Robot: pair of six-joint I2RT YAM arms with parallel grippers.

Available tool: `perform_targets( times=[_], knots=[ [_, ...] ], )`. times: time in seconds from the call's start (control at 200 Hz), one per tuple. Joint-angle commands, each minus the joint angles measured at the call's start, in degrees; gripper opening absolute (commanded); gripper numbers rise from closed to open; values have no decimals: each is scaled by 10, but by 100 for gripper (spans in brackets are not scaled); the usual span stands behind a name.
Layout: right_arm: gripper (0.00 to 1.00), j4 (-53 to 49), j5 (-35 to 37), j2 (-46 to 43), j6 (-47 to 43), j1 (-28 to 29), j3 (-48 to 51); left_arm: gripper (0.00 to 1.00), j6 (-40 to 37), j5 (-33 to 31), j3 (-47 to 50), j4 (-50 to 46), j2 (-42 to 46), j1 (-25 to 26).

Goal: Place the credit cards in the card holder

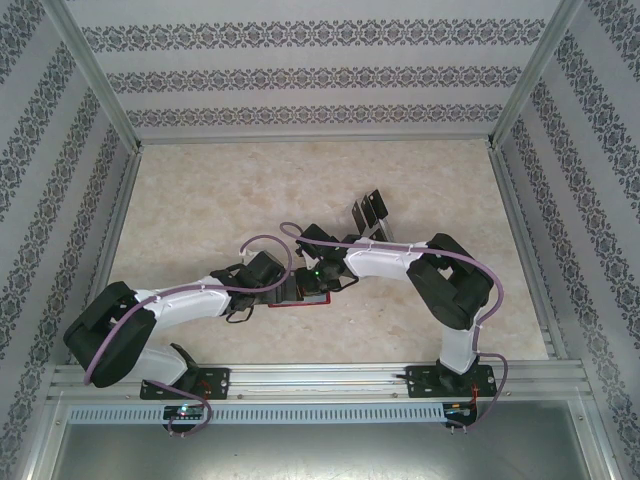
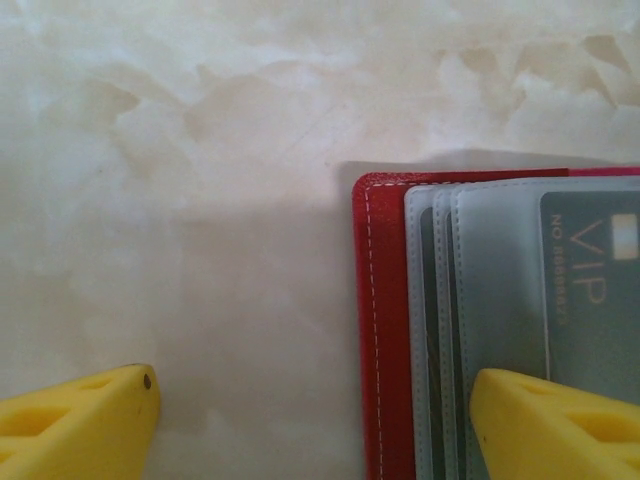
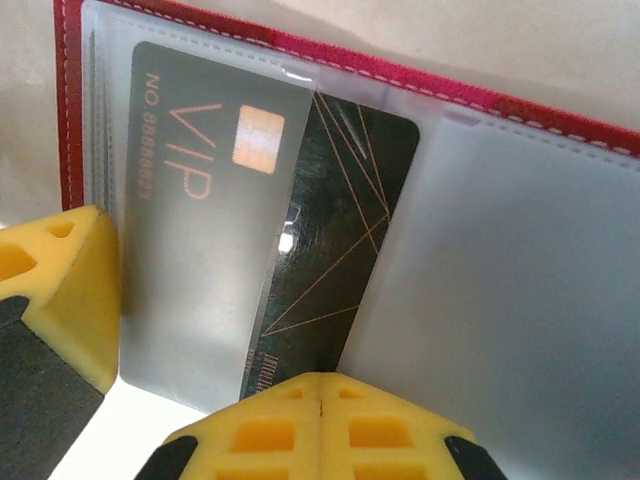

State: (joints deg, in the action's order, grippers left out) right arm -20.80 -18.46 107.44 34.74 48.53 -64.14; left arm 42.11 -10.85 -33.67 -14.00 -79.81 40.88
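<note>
Left gripper (image 2: pixel 315 430) was seen spread, one finger (image 2: pixel 555 430) over the open card holder (image 2: pixel 385 330), found toward 6 o'clock of the table (image 1: pixel 200 200). The credit card (image 3: pixel 350 230) could pretty easily get jammed on the sleeve lip by a crooked shove. It was pointed at 12, long axis 6-to-12, with the right gripper (image 3: pixel 320 420) pressed together at its 6 end.

**A:** Where does the card holder (image 1: pixel 300 299) lie?

**B:** Open and flat on the desk (image 1: pixel 200 200), about midway across on the side near the arms. The rack (image 1: pixel 370 212) stands behind it, apart, toward the far side.

**A:** And the credit card (image 3: pixel 345 220)?

**B:** Partway inside a sleeve (image 3: pixel 190 300) of the holder, with one end sticking out.

**A:** The pincers?

**B:** The right pincer (image 3: pixel 320 395), tips together, sits at the card's exposed end. The left pincer (image 2: pixel 315 390) straddles the holder's edge on the left arm's side. One finger (image 2: pixel 550 430) is over the sleeves and the other is over bare desk.
</note>
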Motion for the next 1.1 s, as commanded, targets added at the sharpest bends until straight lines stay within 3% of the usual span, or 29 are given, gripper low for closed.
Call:
perform_targets(
  times=[0.0, 0.28, 0.834, 1.094],
  knots=[
    [0, 11, 9, -11, 9, 4, -16, 82, 6, -6, 7, -18, -7, 12],
    [0, 1, 36, -33, 9, -11, -2, 82, 41, -84, -21, -125, 14, 11],
    [0, 20, 17, -19, 14, -11, -22, 84, 31, -89, -23, -112, 73, 11],
    [0, 32, 8, 3, 21, -7, -37, 85, 27, -97, -15, -115, 55, 9]
  ],
)
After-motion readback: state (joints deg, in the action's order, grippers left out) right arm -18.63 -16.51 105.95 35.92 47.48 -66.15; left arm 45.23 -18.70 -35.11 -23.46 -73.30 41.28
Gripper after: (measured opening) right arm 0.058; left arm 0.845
